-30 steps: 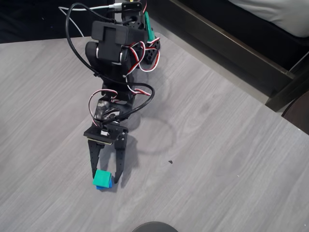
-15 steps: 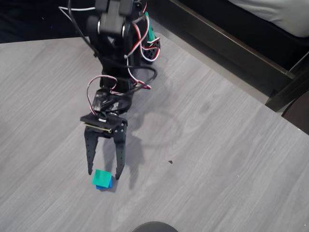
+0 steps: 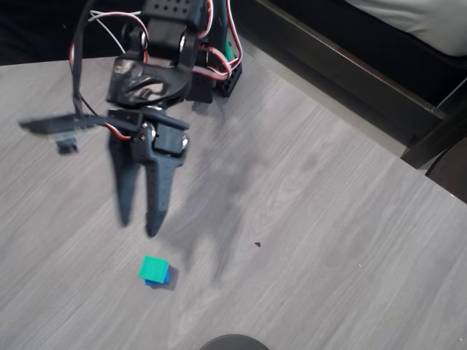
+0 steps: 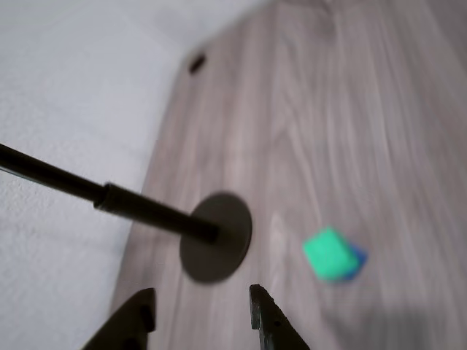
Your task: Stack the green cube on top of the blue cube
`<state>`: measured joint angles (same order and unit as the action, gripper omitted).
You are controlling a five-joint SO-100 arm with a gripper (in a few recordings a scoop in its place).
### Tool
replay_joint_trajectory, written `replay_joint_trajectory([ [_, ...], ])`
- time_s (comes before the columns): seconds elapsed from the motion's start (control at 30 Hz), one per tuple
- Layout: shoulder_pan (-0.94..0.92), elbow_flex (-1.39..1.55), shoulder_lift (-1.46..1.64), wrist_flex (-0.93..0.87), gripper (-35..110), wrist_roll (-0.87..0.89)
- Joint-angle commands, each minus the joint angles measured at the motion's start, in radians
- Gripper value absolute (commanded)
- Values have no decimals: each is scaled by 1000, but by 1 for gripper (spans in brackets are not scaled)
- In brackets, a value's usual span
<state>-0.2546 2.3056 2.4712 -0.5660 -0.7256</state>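
Clearly stacked: green on blue, pincer apart and empty

Overhead view: green cube (image 3: 153, 269) sits on top of the blue cube (image 3: 161, 278), lower left of centre of the frame, only a blue sliver showing at its lower right. Bare grey wood-grain desk (image 3: 328, 240) on all sides of the stack; the lower frame edge is near. Pincer (image 3: 139, 222) hangs above the stack in the frame, tips apart from the cubes, fingers parted by a narrow gap, nothing between them; motion-blurred. Dark frame and pale cushion upper right, past the desk's edge. Small dark speck right of centre.

Wrist view: pincer tips (image 4: 201, 317) at bottom edge, slightly open, empty. Green cube (image 4: 328, 252) right of centre, blue cube (image 4: 355, 261) peeking beneath. Round dark base (image 4: 216, 238) with a rod left of the stack, near the desk's edge; pale floor beyond it.
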Motion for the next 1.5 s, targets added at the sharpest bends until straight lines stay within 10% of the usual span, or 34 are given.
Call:
replay_joint_trajectory([
  [0.0, 48, -58, 77, -164, 7, 212],
  [1.47, 419, 623, 867, -640, 0, 571],
])
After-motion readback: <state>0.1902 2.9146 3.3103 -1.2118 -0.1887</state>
